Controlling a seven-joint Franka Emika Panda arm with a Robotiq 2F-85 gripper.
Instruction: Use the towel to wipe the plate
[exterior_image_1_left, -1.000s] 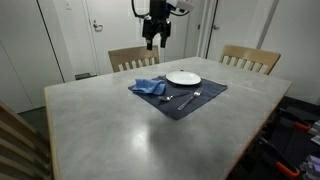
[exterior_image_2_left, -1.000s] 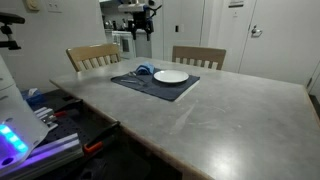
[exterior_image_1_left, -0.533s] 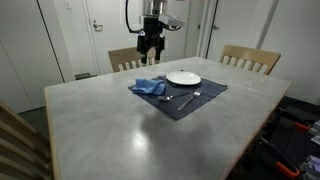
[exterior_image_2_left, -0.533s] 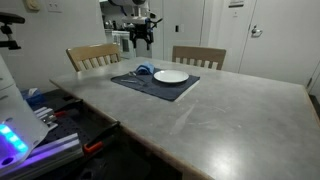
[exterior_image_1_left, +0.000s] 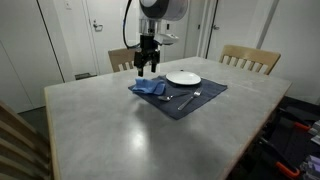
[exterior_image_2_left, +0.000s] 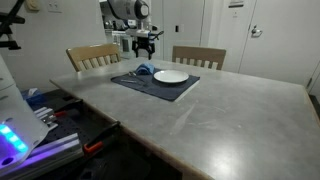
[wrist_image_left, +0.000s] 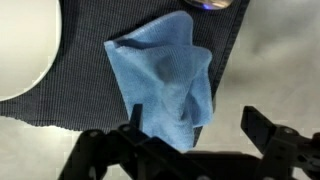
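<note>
Wrist view, one towel (wrist_image_left: 165, 85), one plate (wrist_image_left: 25, 50)

A dark placemat (exterior_image_1_left: 186, 106) lies on the grey table (exterior_image_1_left: 100, 125) close to its far edge, with cutlery (exterior_image_1_left: 192, 97) on the mat's near side. A wooden chair (exterior_image_1_left: 250, 58) stands behind that edge by a corner, and a second chair (exterior_image_1_left: 122, 57) stands around that corner.

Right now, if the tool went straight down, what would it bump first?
Probably the blue towel, crumpled on the dark placemat. The open tool hangs above it; the plate lies aside.
</note>
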